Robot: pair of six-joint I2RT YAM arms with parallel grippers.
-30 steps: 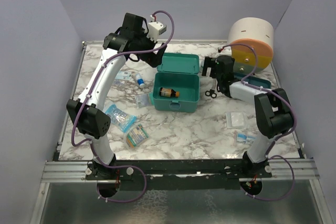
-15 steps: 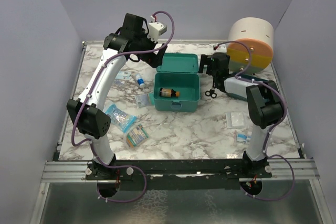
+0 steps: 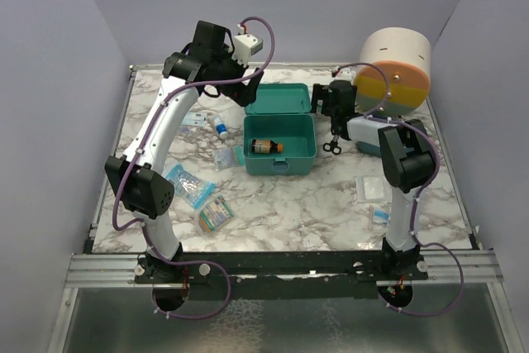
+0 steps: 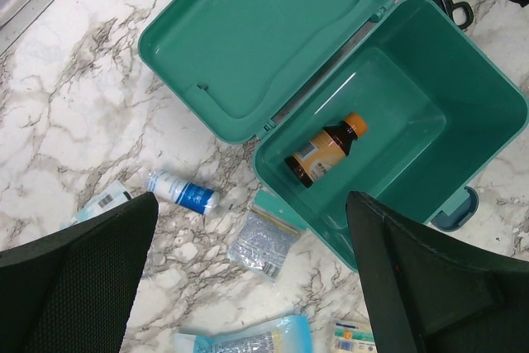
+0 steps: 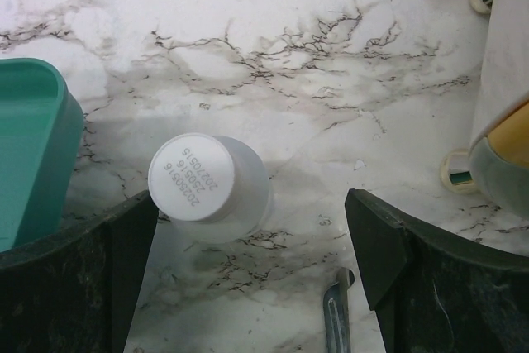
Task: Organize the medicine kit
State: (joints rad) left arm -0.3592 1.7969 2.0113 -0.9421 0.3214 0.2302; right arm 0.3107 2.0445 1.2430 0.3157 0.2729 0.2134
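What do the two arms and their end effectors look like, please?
The left arm and right arm have white links and bulky black joints. A purple cable loops along each. The end effector fingers are black, broad, with a finely textured surface.

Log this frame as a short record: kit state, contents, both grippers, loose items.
medicine kit: open, lid swung back
inside kit: one brown bottle with orange cap, lying on its side
left gripper: open, above the kit, holding nothing
right gripper: open, over an upright white bottle beside the kit, not gripping it
loose on table: scissors right of the kit; blue-and-white tube and packets on its left
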